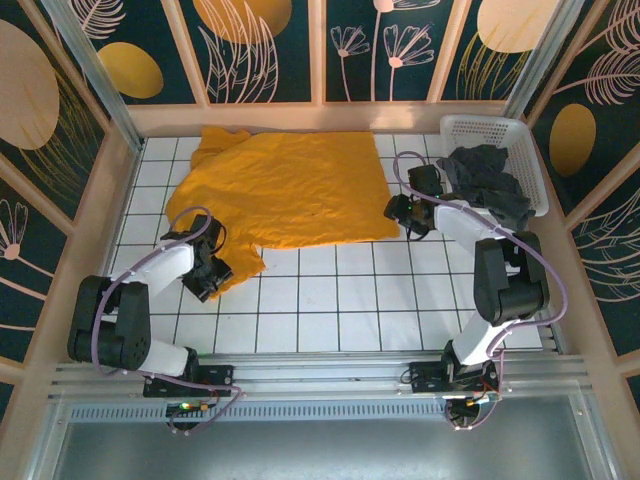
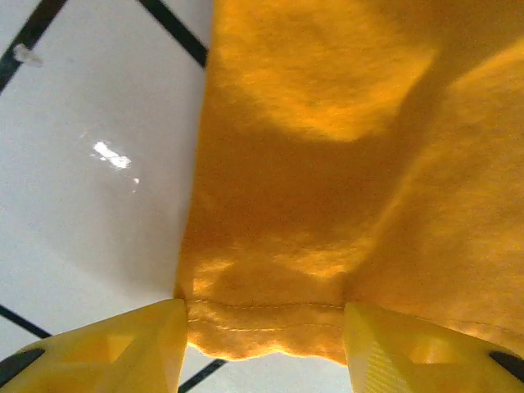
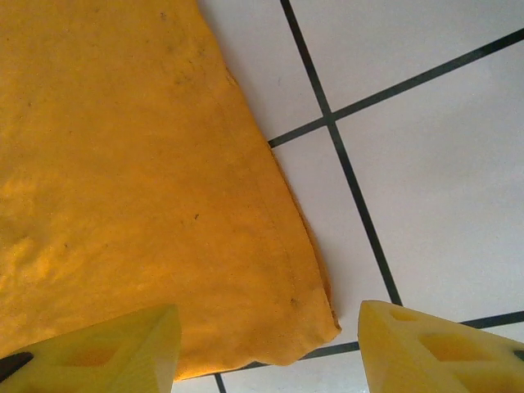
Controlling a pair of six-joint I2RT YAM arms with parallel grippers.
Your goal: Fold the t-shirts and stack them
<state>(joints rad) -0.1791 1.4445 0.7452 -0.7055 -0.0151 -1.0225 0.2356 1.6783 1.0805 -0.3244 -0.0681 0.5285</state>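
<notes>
The stitched hem of the soft orange t-shirt (image 1: 290, 190) is straddled by the left gripper (image 2: 264, 309) and the right gripper (image 3: 268, 315) is above a corner of the shirt, both held parted.

Floor (image 1: 330, 300): white tiles, dark grout, glossy; glare spot (image 2: 110, 155) on one tile in left wrist view. Walls (image 1: 270, 40) at 9, 12 & 3 o'clock: dark teal panels w/ pale leaf & flower outlines + gold ovals, split by light wood posts (image 1: 318, 50). Wood ledge (image 1: 320, 115) along floor edge at 12. Alu rail (image 1: 330, 375) at 6, grey metal tray (image 1: 320, 440) beyond it. Light even, shadows soft.
</notes>
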